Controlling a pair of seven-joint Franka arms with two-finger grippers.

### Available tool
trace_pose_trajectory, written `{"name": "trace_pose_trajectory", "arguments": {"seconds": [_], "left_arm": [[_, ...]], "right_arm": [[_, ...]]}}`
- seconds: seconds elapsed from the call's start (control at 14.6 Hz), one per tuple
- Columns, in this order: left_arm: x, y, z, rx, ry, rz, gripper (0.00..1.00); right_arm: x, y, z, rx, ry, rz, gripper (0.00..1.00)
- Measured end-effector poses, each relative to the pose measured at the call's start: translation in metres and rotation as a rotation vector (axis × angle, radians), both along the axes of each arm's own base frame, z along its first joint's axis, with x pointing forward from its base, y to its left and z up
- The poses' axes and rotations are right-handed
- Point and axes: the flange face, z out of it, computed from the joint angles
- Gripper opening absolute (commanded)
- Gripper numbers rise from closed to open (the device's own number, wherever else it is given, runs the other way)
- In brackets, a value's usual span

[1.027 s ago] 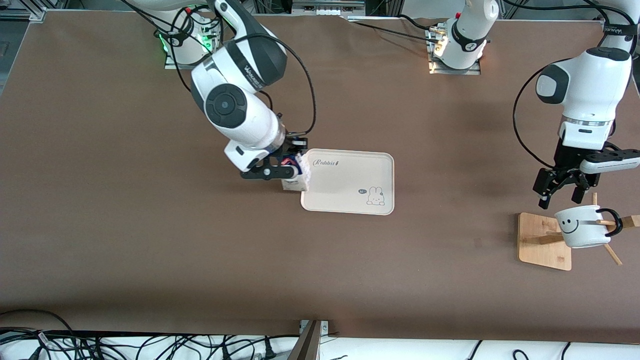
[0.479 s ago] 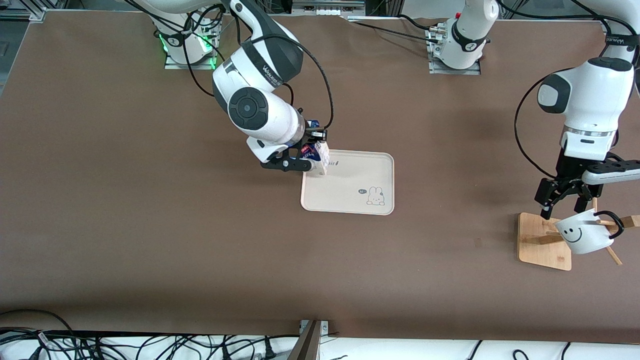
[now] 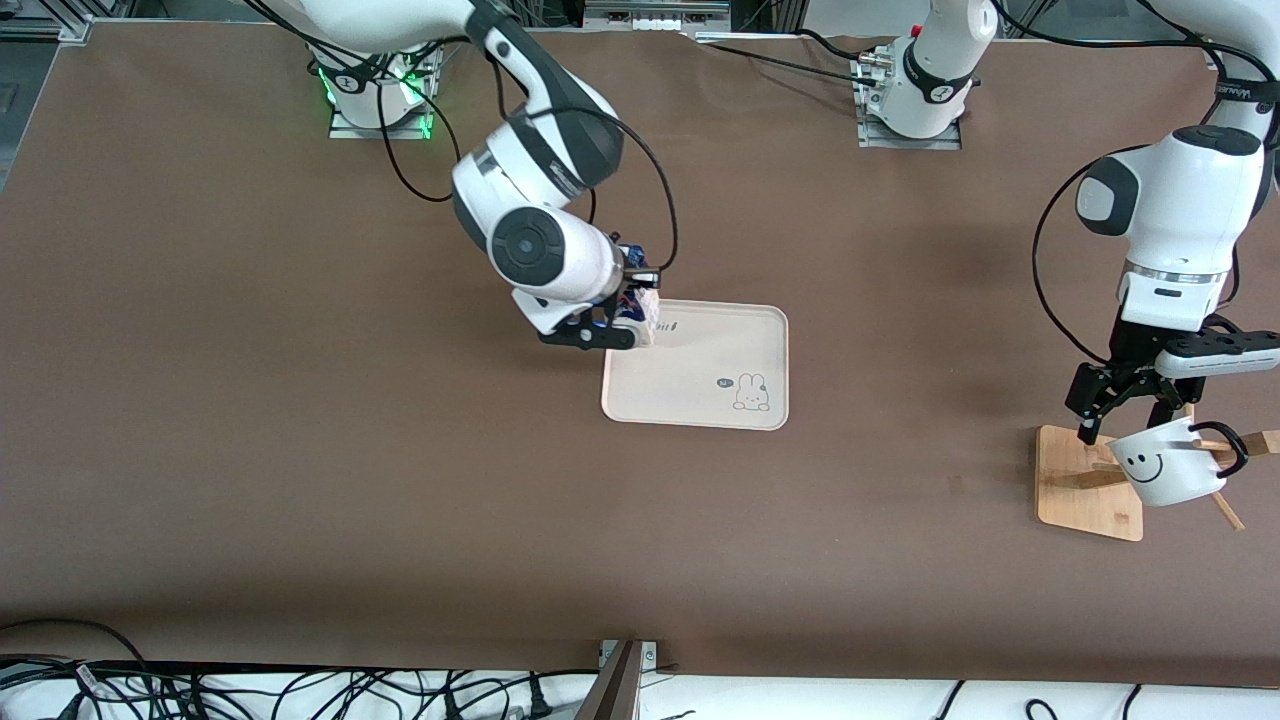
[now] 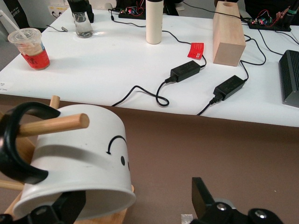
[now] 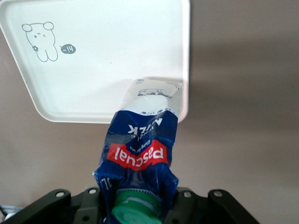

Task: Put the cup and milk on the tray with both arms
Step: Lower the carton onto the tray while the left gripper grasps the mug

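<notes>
The milk (image 3: pixel 640 310) hangs tilted in my right gripper (image 3: pixel 615 322), which is shut on its blue top just over the tray's (image 3: pixel 700 375) corner nearest the right arm's base. In the right wrist view the milk (image 5: pixel 140 149) points down at the tray's (image 5: pixel 93 60) edge, its green cap (image 5: pixel 135 210) by my right gripper (image 5: pixel 138 205). The cup (image 3: pixel 1165 470) hangs tilted by its black handle on a wooden peg. My left gripper (image 3: pixel 1122 405) is open right beside it. In the left wrist view the cup's (image 4: pixel 79 154) rim lies between the fingers (image 4: pixel 203 196) of my left gripper (image 4: pixel 135 207).
The cup's wooden rack (image 3: pixel 1080 490), with slanted pegs, stands near the left arm's end of the table. The left wrist view shows a white bench (image 4: pixel 117 60) past the table edge with power bricks, cables and a drink. Cables lie along the table's front edge.
My right gripper has carried the milk from beside the tray's end up to the tray's corner nearer the robots. My left gripper has come down against the cup, which has tipped slightly.
</notes>
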Motion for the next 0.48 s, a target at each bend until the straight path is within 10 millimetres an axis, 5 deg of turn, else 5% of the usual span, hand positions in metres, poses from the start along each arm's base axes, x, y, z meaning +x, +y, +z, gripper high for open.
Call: {"name": "trace_pose_trajectory", "arguments": {"seconds": [0.14,0.48], "left_arm": [[-0.001,0.008,0.0,0.02,0.002,-0.004,1.0],[-0.005,0.022,-0.003,0.034,0.01,0.007,1.0]], "right_arm": [[-0.009,0.019,-0.018,0.011,-0.021,0.007,0.32],[-0.004,0.025,-0.013,0.035,-0.063,0.021,0.32]]}}
